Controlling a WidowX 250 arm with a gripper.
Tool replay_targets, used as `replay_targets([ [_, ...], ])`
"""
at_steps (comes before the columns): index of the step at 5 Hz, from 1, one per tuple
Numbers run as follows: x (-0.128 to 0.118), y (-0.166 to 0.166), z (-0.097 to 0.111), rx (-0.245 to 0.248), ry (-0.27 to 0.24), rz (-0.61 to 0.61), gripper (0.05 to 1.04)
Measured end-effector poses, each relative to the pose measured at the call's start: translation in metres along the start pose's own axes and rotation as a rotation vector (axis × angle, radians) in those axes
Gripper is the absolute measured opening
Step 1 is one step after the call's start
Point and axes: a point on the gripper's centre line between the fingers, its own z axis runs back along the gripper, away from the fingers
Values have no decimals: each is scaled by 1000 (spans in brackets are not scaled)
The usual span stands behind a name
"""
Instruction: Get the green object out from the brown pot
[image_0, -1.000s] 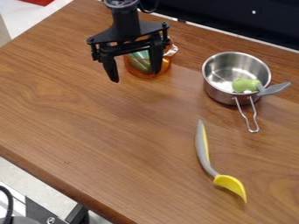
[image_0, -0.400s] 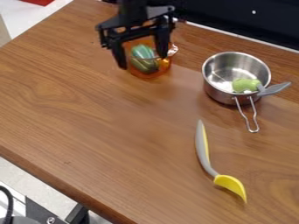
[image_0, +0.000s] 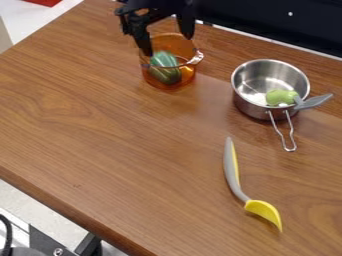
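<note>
The gripper (image_0: 167, 46) hangs at the top, left of centre, over the rim of the brown pot, with its fingers spread wide and nothing between them. Amber and see-through, the brown pot (image_0: 180, 82) stands upright near the table's back edge. Inside it, the striped green object (image_0: 164, 68) leans against the pot's left side, its upper end near the rim.
To the right stands a steel saucepan (image_0: 254, 105) holding a light green item (image_0: 281, 97) with a grey handle sticking out. A grey and yellow spoon (image_0: 232, 172) lies right of centre. The black surface (image_0: 267, 22) borders the table's back.
The gripper has moved up in the view, toward the table's back edge, uncovering more of the pot and the green object. Its fingers remain apart.
</note>
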Motion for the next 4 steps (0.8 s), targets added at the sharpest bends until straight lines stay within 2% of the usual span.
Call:
replay_targets([
  [1, 11, -8, -3, -9, -30, 63, 998],
  [2, 20, -11, -13, 5, -50, 94, 998],
  [4, 26, -8, -24, 49, -54, 120, 998],
])
